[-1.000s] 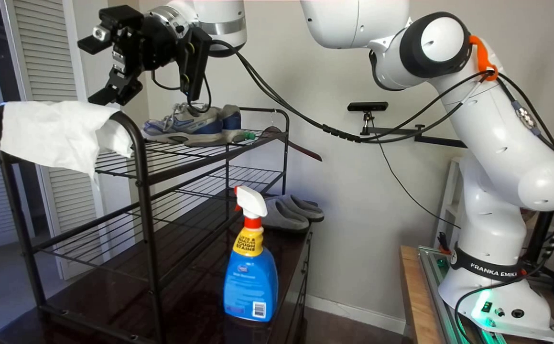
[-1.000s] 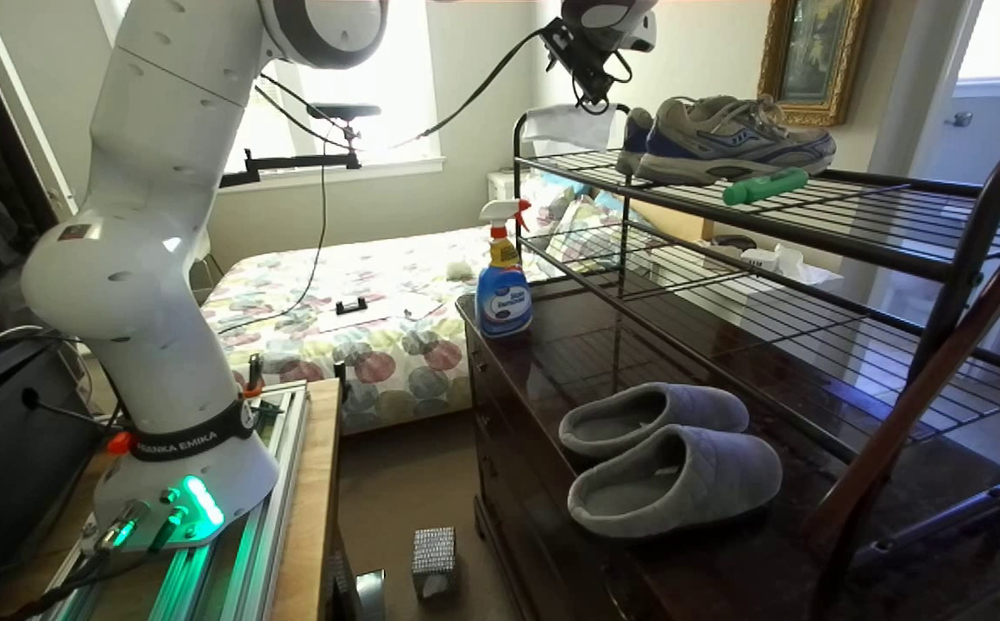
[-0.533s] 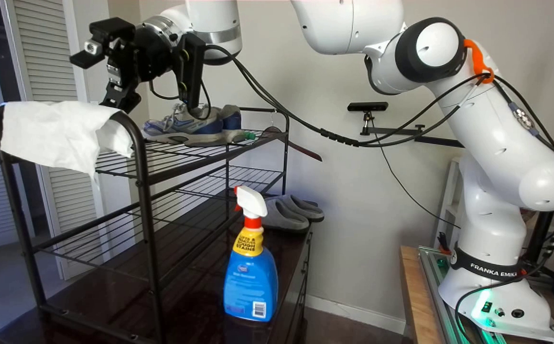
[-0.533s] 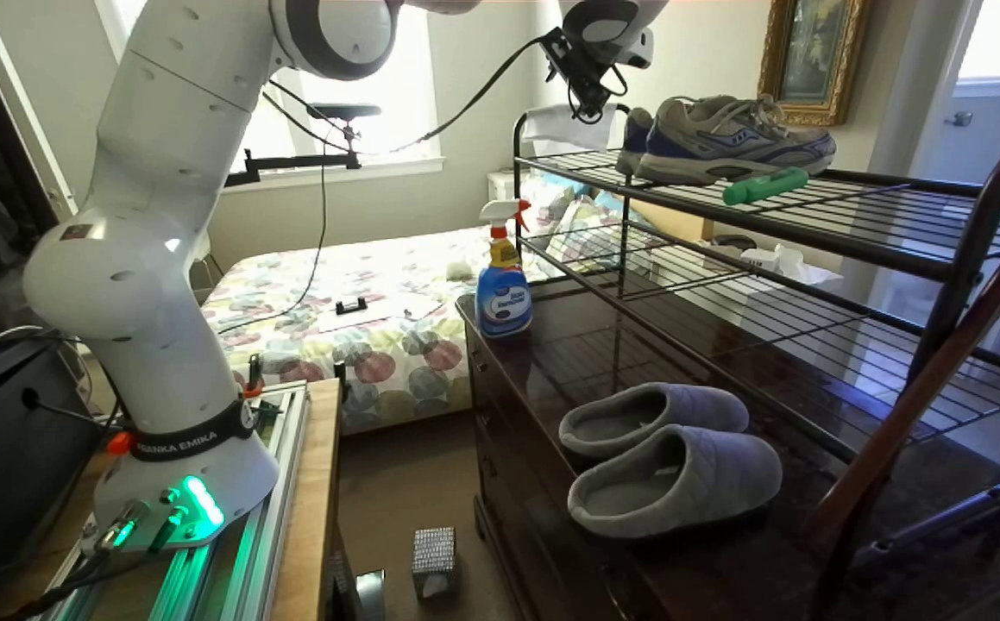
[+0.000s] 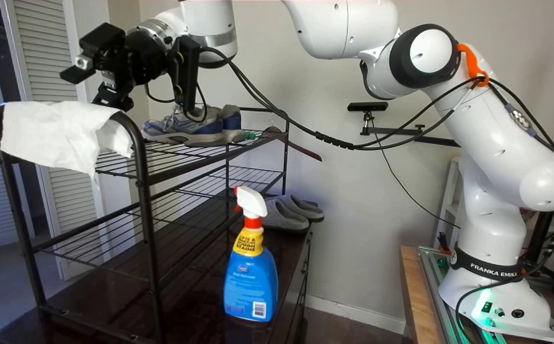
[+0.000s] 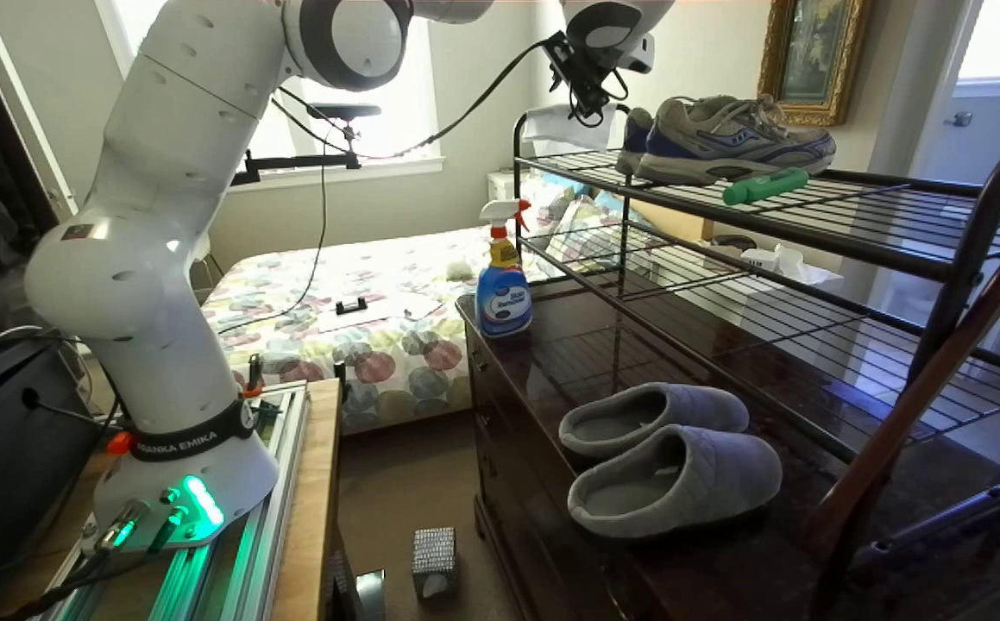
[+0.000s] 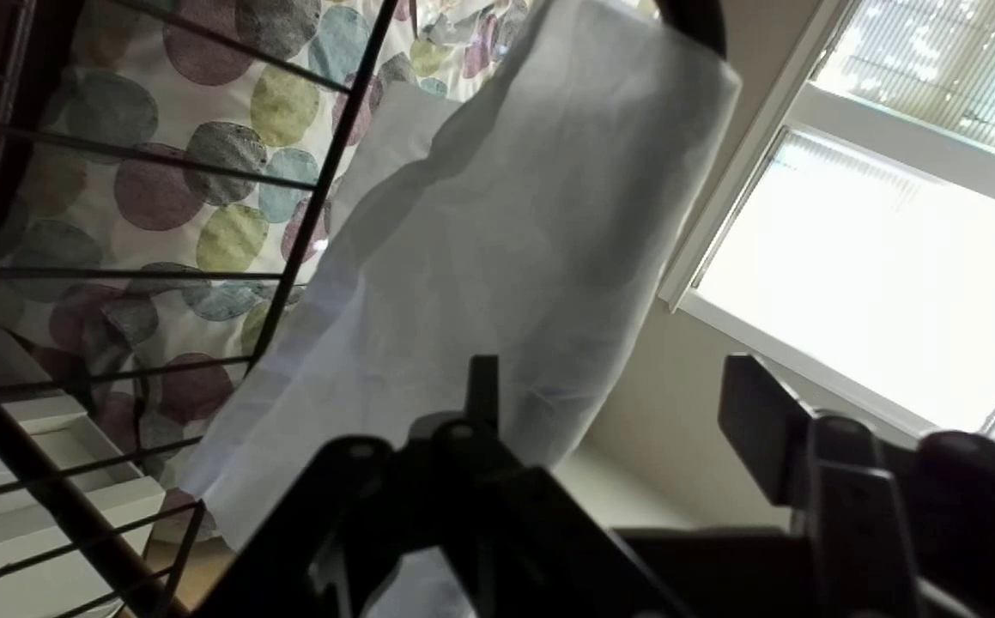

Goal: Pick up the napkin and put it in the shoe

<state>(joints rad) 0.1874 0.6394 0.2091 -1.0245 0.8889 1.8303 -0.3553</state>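
Note:
The white napkin (image 5: 49, 134) hangs draped over the top end rail of a black wire rack. It also shows in the wrist view (image 7: 497, 232) and partly in an exterior view (image 6: 564, 129). My gripper (image 5: 85, 88) is open and empty, just above and behind the napkin's rail. In the wrist view the open jaws (image 7: 609, 390) have one finger in front of the napkin and the other beyond its edge. The lower finger's tip is partly hidden behind the napkin and rail. The grey and blue shoes (image 5: 186, 126) sit on the rack's top shelf, also in an exterior view (image 6: 724, 142).
The rack (image 5: 145, 215) stands on a dark dresser. A blue spray bottle (image 5: 250, 282) stands beside it. Grey slippers (image 6: 676, 483) lie on the dresser. A green tube (image 6: 765, 185) lies by the shoes, and a brown hanger (image 6: 922, 405) leans on the rack.
My gripper has moved down and slightly left in an exterior view, closer to the rail with the napkin. The napkin and shoes have not moved.

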